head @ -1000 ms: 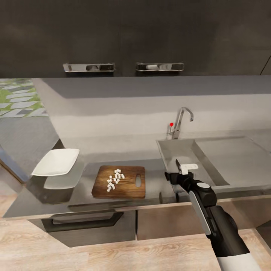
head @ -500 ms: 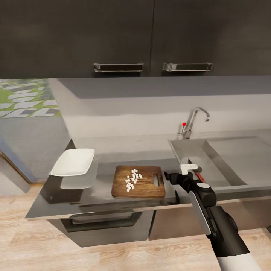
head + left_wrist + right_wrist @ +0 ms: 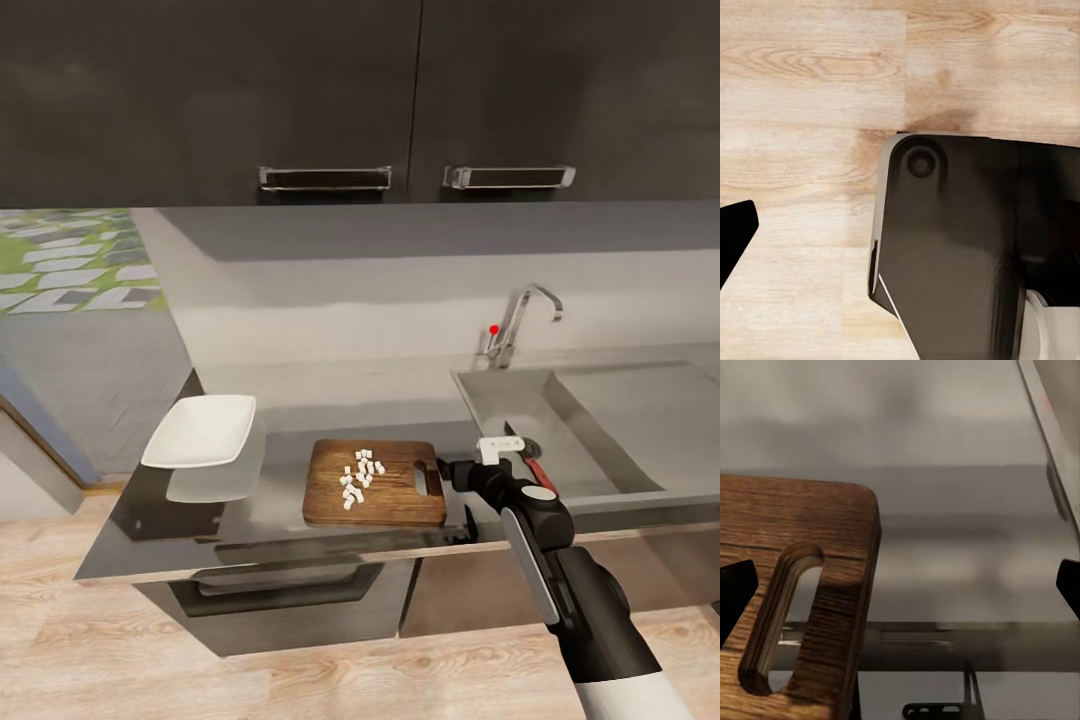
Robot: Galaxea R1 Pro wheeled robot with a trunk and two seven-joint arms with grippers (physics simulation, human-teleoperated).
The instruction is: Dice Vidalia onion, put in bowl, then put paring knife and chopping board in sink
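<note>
Lying in sink (image 3: 600, 420): paring knife (image 3: 528, 456) | board slot (image 3: 784, 615) close-up

The right hand (image 3: 462, 472) hides part of the knife (image 3: 533, 463); only its blade tip and a strip of red handle show. The right wrist view cuts off the board (image 3: 795, 585), showing just its slotted end. The white bits (image 3: 358, 476) on the board are too small to count.

countertop (image 3: 290, 415) dark grey, glossy | on it: bowl (image 3: 200, 431) L end, chopping board (image 3: 375, 484) mid w/ diced onion (image 3: 358, 477)
</note>
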